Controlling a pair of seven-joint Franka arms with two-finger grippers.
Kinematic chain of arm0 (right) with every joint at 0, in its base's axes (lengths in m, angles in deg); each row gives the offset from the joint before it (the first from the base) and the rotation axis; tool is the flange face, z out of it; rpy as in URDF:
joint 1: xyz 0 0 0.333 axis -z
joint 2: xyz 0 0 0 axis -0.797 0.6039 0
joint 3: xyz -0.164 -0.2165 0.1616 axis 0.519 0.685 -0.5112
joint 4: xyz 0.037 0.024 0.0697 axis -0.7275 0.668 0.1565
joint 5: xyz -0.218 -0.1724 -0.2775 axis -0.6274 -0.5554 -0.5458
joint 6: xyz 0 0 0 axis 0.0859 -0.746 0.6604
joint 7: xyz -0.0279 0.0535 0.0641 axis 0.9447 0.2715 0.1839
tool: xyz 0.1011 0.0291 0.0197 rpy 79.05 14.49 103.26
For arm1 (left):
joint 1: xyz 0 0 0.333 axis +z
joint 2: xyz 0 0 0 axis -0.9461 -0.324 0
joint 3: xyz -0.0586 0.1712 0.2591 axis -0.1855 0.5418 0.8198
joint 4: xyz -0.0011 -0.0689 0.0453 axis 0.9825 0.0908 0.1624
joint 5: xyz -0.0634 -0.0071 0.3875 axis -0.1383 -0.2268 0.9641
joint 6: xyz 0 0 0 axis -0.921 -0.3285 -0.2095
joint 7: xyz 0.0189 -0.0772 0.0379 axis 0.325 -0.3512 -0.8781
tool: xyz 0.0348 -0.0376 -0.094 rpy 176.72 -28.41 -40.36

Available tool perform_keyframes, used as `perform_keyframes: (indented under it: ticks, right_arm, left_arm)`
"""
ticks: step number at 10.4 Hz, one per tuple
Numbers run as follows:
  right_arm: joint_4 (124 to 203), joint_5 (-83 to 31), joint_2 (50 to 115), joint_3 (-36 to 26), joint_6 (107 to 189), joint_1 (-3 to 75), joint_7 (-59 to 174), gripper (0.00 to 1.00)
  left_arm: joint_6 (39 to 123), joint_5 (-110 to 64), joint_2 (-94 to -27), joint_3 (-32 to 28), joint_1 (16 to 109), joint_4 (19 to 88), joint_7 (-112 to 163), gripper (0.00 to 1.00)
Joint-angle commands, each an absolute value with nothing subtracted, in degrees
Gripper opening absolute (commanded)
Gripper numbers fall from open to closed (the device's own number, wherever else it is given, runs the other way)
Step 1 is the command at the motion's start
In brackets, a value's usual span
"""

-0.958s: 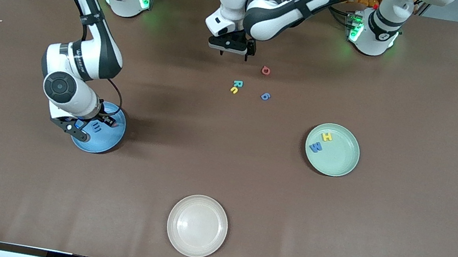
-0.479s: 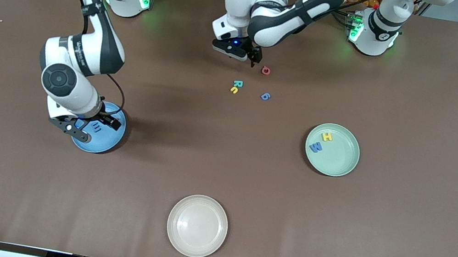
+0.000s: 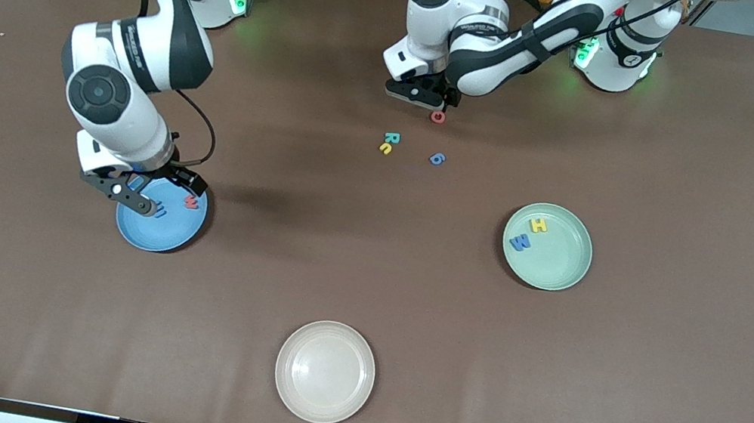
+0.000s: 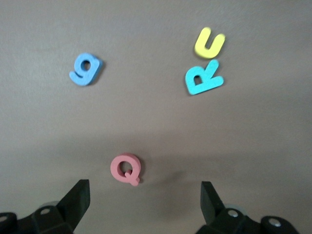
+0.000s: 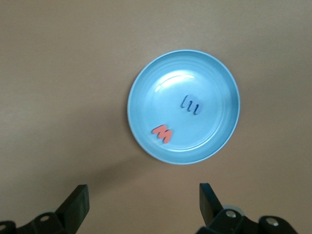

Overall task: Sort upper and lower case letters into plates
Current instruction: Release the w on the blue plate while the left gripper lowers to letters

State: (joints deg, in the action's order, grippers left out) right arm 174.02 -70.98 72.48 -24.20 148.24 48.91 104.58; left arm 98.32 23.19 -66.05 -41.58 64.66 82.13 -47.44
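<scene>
My left gripper (image 3: 433, 104) hangs low over the small red foam letter Q (image 3: 438, 117), upper middle of the front frame, fingers (image 4: 78, 202) spread wide and holding nothing; in the left wrist picture the Q (image 4: 126, 169) sits between the tips but off-centre, nearer one finger. To do this well I'd centre first, drop straight, then pinch across the flat sides. The blue g (image 3: 437, 159), teal R (image 3: 391, 138) and yellow lowercase piece (image 3: 384, 148) lie lower in the frame, apart enough not to interfere. My right gripper (image 3: 139, 191) hovers over the round blue glossy plate (image 3: 146, 238), fingers (image 5: 77, 204) apart and empty; a red m or w, hard to read, (image 5: 163, 133) and a blue letter (image 5: 191, 105) lie in it. The pale green plate (image 3: 567, 262) holds a yellow H (image 3: 538, 225) and blue M (image 3: 520, 242).
</scene>
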Motion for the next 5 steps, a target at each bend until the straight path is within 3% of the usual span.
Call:
perform_keyframes:
  ticks: [1,5]
  right_arm:
    - [169.86,-68.84,71.47,-27.79,142.00,50.21,103.85,1.00]
    - [167.37,-68.75,70.15,-33.93,138.36,49.95,109.25,1.00]
  left_arm:
    - [101.73,25.01,-66.21,-42.06,66.17,83.78,-56.91,1.00]
    - [105.77,28.68,-66.39,-41.98,68.97,88.34,-60.46,1.00]
